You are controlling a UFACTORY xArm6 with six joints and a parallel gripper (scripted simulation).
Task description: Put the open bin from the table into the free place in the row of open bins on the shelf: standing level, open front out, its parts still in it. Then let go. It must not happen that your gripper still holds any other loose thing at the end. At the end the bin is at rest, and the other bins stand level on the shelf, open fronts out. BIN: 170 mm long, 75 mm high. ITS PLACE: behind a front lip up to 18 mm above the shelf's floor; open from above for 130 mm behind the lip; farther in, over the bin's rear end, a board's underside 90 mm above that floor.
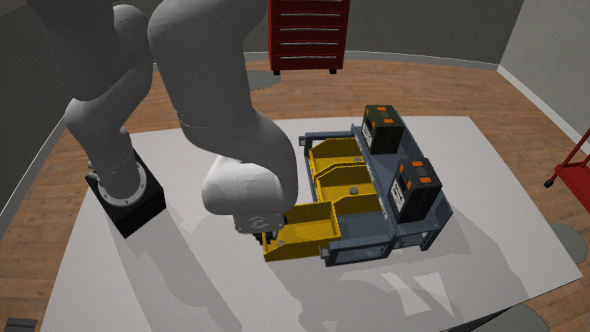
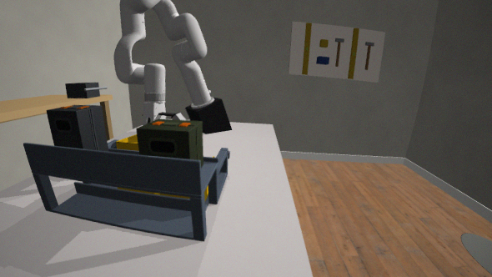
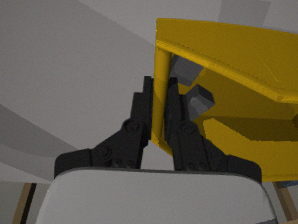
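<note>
The open yellow bin (image 1: 305, 231) (image 3: 215, 42) stands in front of the free place (image 1: 362, 227), its rear end at the shelf's front edge. Whether its rear touches or rests on the lip is hidden. Its low front faces the arm. Grey parts (image 3: 200, 102) lie inside near the front. My gripper (image 1: 267, 237) (image 3: 159, 90) is shut on the bin's front wall, one finger outside and one inside. Two other yellow bins (image 1: 334, 152) (image 1: 345, 186) stand level in the row, open fronts out, each with a grey part visible.
A blue-grey shelf (image 1: 356, 245) (image 2: 112, 167) holds the row. Its raised rear board carries a green case (image 1: 382, 135) (image 2: 167, 139) and a dark case (image 1: 415, 195) (image 2: 71, 125); the dark one stands behind the free place. A shelf end frame (image 1: 327, 254) is close beside the held bin.
</note>
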